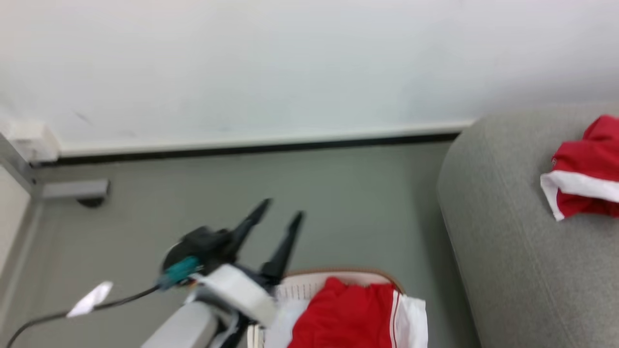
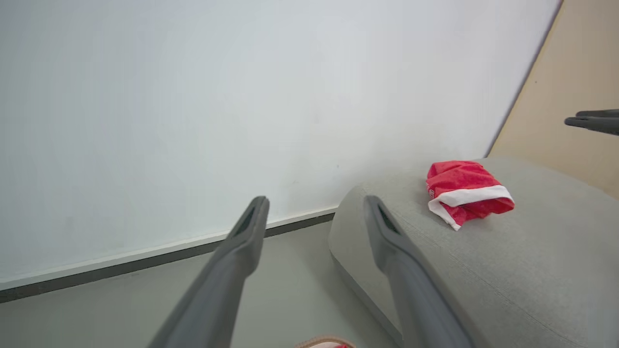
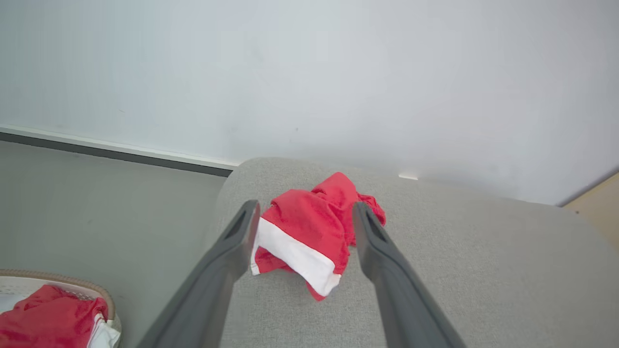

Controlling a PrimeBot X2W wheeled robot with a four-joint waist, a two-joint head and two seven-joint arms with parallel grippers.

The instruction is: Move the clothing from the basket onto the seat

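Grey woven upholstered seat [image 3: 483, 270] carried a crumpled red-and-white garment [image 3: 309, 232]; your right gripper [image 3: 305, 207] and left gripper [image 2: 315, 200] both gaped wide.

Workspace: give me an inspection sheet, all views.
Surface: grey seat, bare apart from one garment.
Job's things: red-and-white garment crumpled on the seat; more red clothing in the basket.
Clutter: white tag by the cable, unclear what.
Claws: left claw open, empty, near the basket; right claw open, empty, pointed at the garment.
Cables: black cable trailing from the left arm.
Surroundings: white wall, dark baseboard, grey floor.
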